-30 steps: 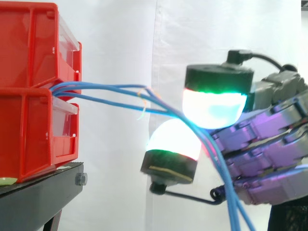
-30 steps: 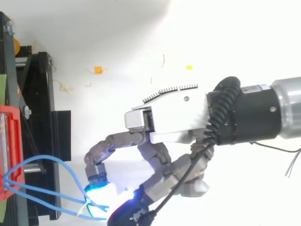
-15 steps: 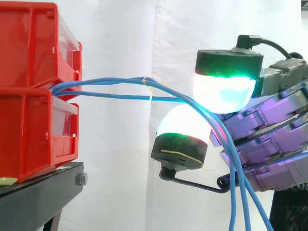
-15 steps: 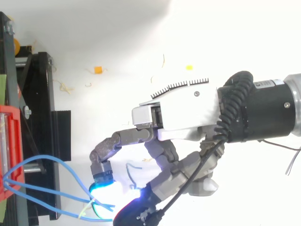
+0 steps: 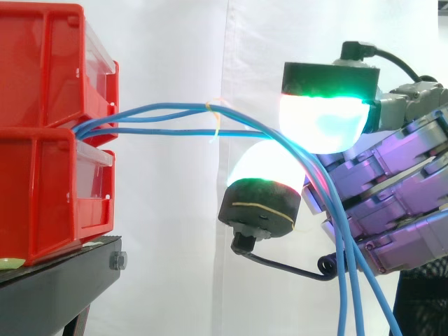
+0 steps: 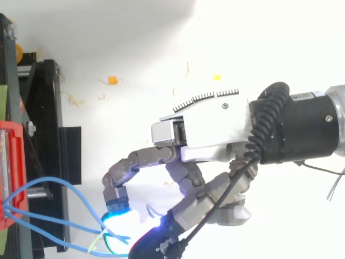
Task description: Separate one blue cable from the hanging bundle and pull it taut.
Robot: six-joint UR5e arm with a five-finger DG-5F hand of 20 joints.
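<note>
Side view: the blue cables (image 5: 161,110) leave the gap between the stacked red bins (image 5: 42,70) at the left of the frame, above the black stand (image 5: 56,287), and run right across the middle towards the hand (image 5: 399,203). The hand's fingers are curled, and two glowing fingertips (image 5: 322,126) close on the strands from above and below at centre right. Beyond them the cables drop slack to the lower right corner. One strand (image 5: 175,131) lies straight and level from the bins to the pads and looks close to taut, while the others bow upward. A pale tie (image 5: 215,120) hangs on them mid-span. I cannot tell whether the pads pinch that one strand alone or several together. In the top view the hand (image 6: 205,135) reaches from the right towards the lower left, fingers bent inward, with blue loops at the lower left edge. The cable appears thin, light and limp, with a smooth jacket likely to slide between rounded pads. A firm pinch on the straight strand, just right of the tie and clear of its neighbours, seems the best hold.
</note>
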